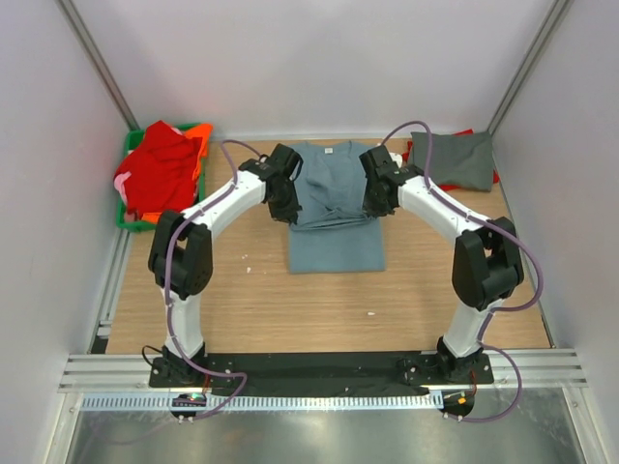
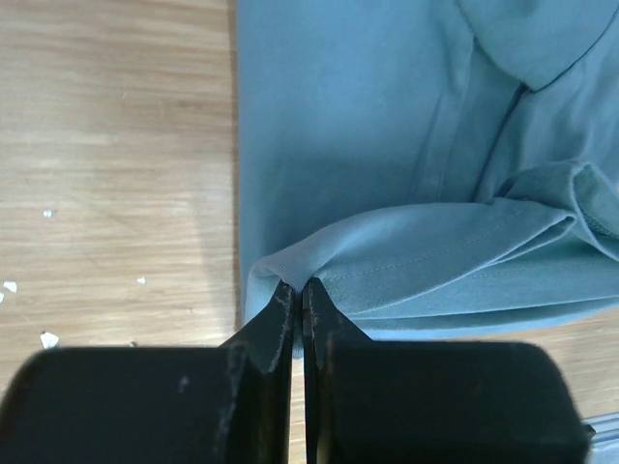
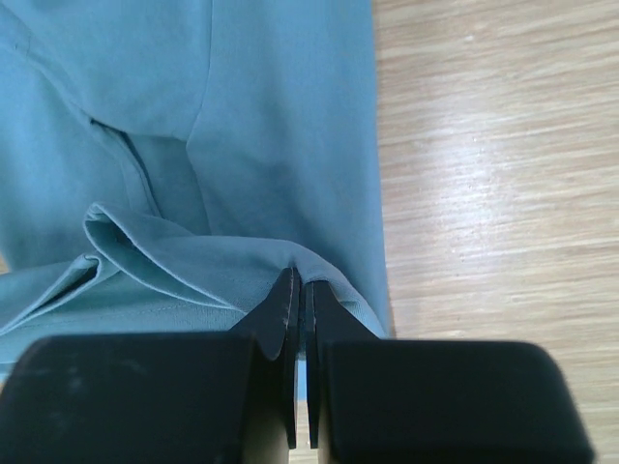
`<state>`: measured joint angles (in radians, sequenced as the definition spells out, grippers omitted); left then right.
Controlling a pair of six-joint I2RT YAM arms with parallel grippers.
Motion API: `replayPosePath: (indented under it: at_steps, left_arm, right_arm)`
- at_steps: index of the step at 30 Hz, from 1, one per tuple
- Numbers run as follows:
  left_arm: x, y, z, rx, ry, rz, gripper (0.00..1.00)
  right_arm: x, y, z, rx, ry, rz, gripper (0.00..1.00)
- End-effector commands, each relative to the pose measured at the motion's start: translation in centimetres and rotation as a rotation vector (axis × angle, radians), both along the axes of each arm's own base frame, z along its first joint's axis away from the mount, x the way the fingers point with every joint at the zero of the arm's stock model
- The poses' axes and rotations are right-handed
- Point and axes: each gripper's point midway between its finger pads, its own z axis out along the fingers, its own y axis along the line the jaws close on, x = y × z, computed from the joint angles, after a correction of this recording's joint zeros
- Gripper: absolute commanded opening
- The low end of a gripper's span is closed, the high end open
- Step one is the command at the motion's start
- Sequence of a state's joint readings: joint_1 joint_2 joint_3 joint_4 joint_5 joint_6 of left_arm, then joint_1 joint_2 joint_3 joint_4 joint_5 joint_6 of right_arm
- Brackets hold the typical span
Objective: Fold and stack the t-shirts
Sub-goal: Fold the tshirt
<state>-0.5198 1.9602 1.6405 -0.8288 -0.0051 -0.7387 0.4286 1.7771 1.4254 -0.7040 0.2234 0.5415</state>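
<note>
A dusty blue-grey t-shirt (image 1: 336,242) lies mid-counter (image 1: 242,309). The left pincer (image 2: 299,295) and the right pincer (image 3: 299,285) are each clamped on a raised fold at its side edges. A darker grey t-shirt (image 1: 453,159) lies far right, and red t-shirts (image 1: 160,169) fill a green crate (image 1: 131,220).

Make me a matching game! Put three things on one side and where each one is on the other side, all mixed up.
Things:
1. blue-grey t-shirt
2. dark grey t-shirt
3. red and orange t-shirts

Places:
A. heaped in the green crate, far left
B. in the middle, pinched by the left gripper and the right gripper
C. lying folded, far right

Pairs: 1-B, 2-C, 3-A
</note>
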Motion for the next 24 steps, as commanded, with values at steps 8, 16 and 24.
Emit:
replayPosePath:
  at_steps: [8, 16, 24]
  left_arm:
    - [3.8, -0.3, -1.0, -0.012, -0.005, 0.015, 0.0]
    - [7.0, 1.6, -2.3, -0.025, 0.063, 0.067, 0.48]
    - [9.0, 4.9, 7.9, -0.042, -0.156, 0.085, 0.86]
  right_arm:
    - [4.0, -0.4, 0.3, -0.01, -0.033, -0.014, 0.01]
    - [8.6, -2.1, -0.4, -0.018, 0.054, -0.012, 0.82]
    - [8.9, -4.4, 9.0, 0.016, -0.093, -0.038, 0.86]
